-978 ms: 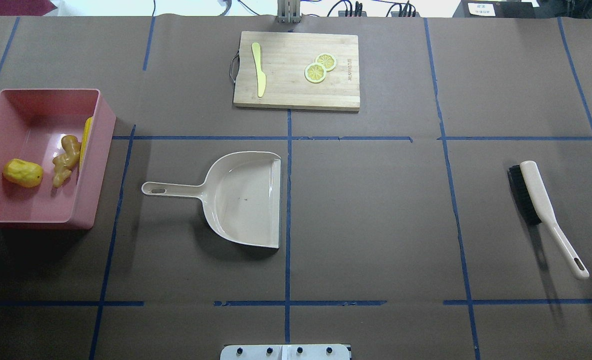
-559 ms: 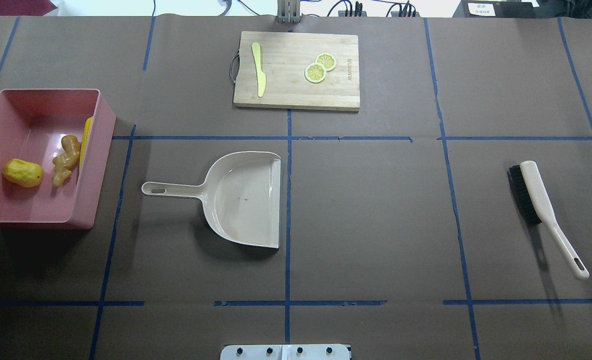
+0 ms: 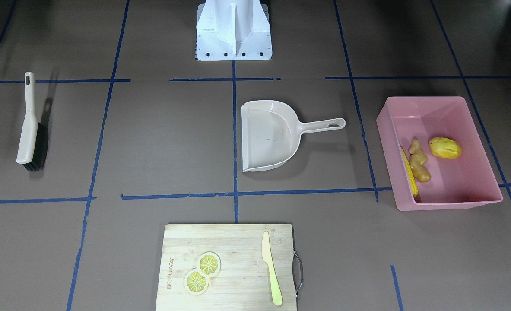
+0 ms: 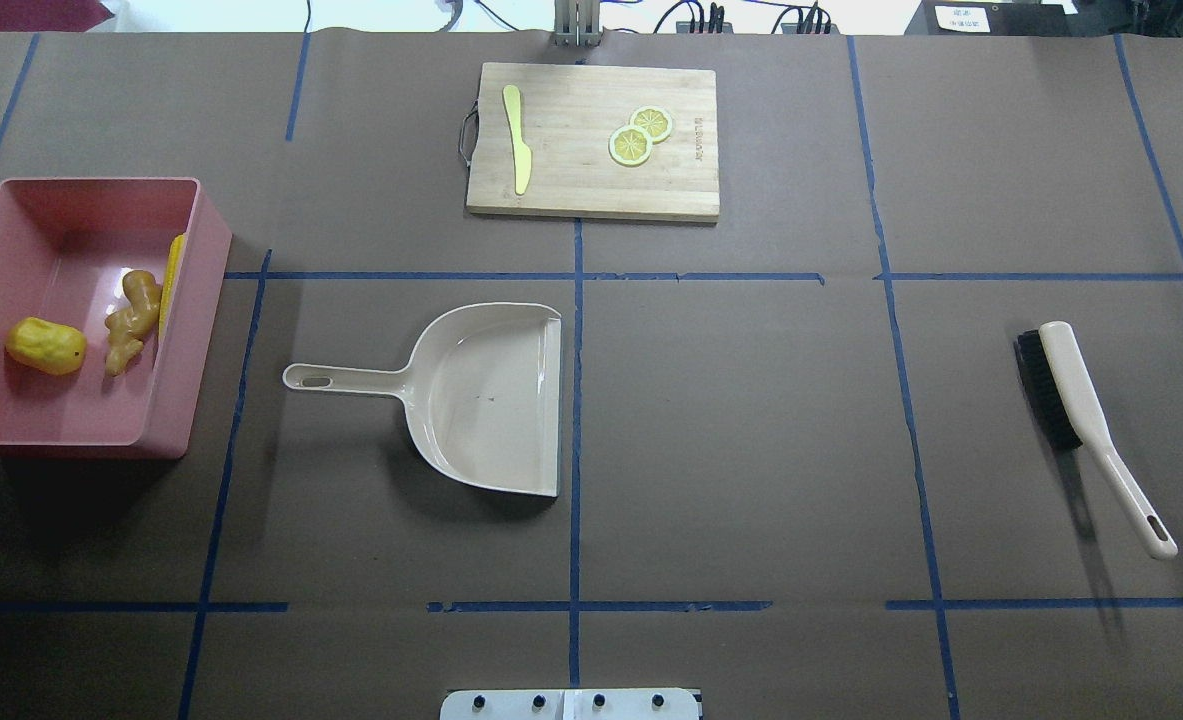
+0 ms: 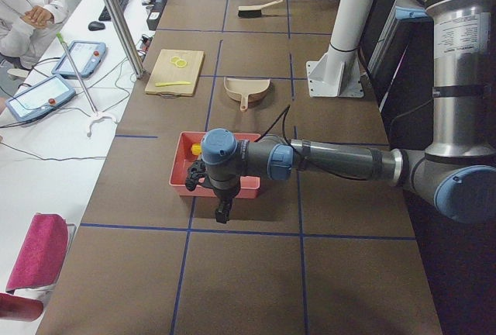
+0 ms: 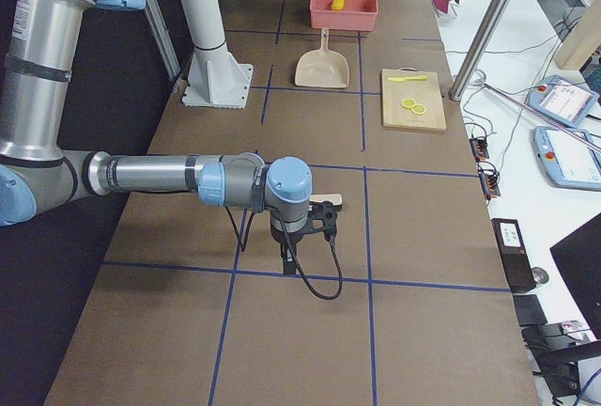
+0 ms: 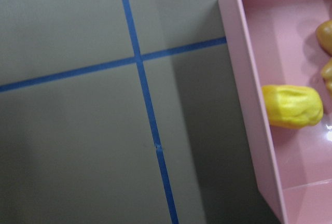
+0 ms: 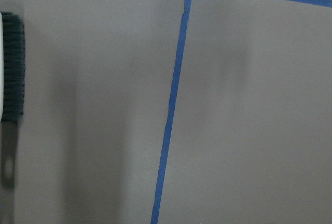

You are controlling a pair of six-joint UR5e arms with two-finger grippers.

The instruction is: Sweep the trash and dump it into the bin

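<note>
Both arms are made of smooth silver-grey tubes joined by thick round joints with pale blue end caps. On the left arm (image 5: 341, 163), the joint just behind the jaws has a blue cap. The left gripper (image 5: 222, 215) is small, dark and narrow, with a black bracket beside it. A thin black cable (image 5: 277, 118) arcs behind the jaws. A white printed label (image 5: 457, 40) sits on the thick upper tube. The right arm (image 6: 150, 176) has the same finish, and the right gripper (image 6: 285, 260) is black. A looping black cable (image 6: 324, 298) hangs just below its jaws. The white pedestal (image 3: 233, 30) ends in a flat plate with dark bolts on the worktop.
</note>
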